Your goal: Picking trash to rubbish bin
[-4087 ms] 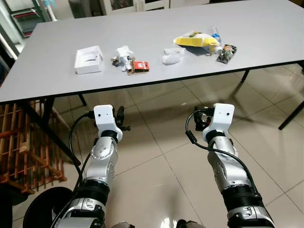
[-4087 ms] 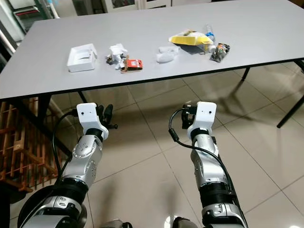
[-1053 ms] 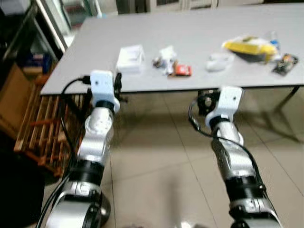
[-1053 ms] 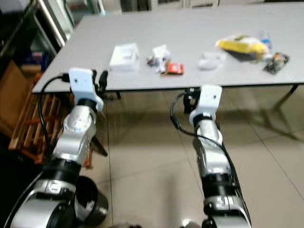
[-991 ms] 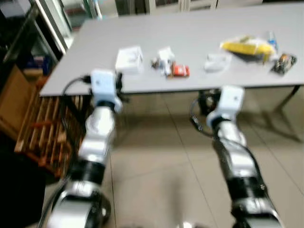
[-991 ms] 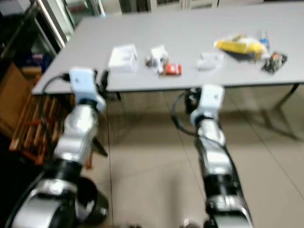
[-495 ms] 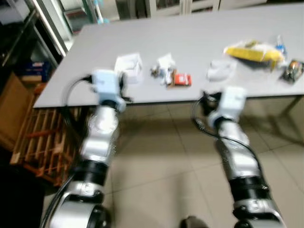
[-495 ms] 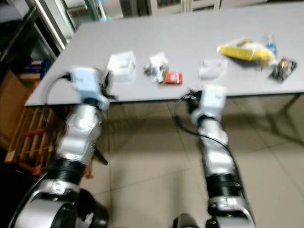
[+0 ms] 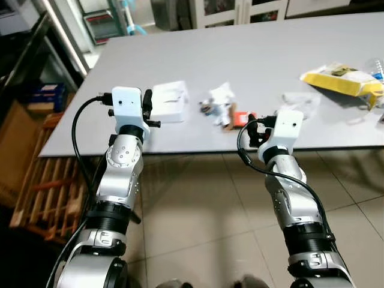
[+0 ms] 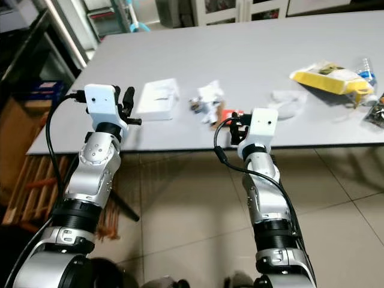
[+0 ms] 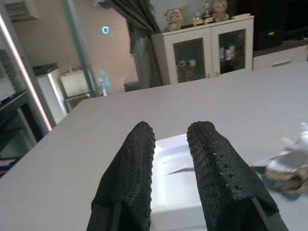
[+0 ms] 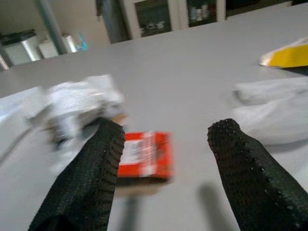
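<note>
right claw: fingers spread wide, holding nothing, hovering at the near edge of the table and pointed right at the red wrapper
left claw: fingers just a little apart, nothing between them, up at the table's near edge and aimed at the white box
red wrapper: flat on the table, close to the near edge, just past the right claw; seems to be lying on a bit of brown card
crumpled white trash: just beside the red wrapper, on the robot's left of it, with some small dark bits mixed in
white box: shallow open thing, sits left of the crumpled trash, right in front of the left claw
clear plastic wrap: right of the red wrapper, a bit further back on the table
yellow bag: further right and further back, well apart from both claws
dark snack packet: far right edge of the right eye view, near the yellow bag
wooden rack: on the floor under the left end of the table
</note>
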Tool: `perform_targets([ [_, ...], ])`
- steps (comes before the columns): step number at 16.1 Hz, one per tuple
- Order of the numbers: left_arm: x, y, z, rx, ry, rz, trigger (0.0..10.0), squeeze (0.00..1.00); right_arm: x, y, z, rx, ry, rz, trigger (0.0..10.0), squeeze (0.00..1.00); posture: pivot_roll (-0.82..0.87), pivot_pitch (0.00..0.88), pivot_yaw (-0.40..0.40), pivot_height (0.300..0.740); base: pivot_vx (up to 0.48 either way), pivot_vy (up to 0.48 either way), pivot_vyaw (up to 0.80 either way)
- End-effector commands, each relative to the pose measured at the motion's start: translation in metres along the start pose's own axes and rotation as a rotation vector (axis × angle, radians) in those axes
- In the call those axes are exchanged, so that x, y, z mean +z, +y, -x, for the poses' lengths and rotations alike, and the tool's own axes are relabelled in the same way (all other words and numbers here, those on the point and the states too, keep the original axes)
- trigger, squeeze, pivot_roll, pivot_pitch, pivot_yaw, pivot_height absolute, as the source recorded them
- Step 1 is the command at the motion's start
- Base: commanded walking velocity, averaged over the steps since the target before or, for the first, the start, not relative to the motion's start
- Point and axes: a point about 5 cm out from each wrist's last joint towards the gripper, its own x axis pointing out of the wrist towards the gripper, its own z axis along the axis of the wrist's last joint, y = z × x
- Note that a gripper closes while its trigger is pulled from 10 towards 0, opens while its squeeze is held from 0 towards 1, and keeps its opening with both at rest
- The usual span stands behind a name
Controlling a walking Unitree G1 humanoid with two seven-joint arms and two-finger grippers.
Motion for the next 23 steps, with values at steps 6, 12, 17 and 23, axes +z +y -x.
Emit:
perform_targets([
  [6,0.005,-0.003,-0.002,-0.009,-0.009,-0.004,10.0,0.0,0.002,0.0,0.0,-0.005,-0.007,-0.017,10.0,0.0,-0.02,0.107,0.121,0.74,0.48,0.0,0.0],
  [12,0.016,-0.002,-0.006,-0.015,-0.03,-0.013,10.0,0.0,0.007,-0.002,-0.001,-0.009,-0.014,-0.004,10.0,0.0,-0.02,0.113,0.12,0.74,0.48,0.0,0.0],
  [17,0.029,0.004,-0.011,-0.017,-0.054,-0.012,10.0,0.0,0.005,0.001,-0.001,0.001,-0.005,-0.004,10.0,0.0,-0.01,0.118,0.121,0.74,0.096,0.0,0.0],
  [23,0.059,0.049,-0.034,-0.069,-0.019,-0.004,10.0,0.0,0.004,0.001,0.0,0.002,0.001,-0.005,10.0,0.0,0.0,0.118,0.135,0.74,0.0,0.0,0.0],
])
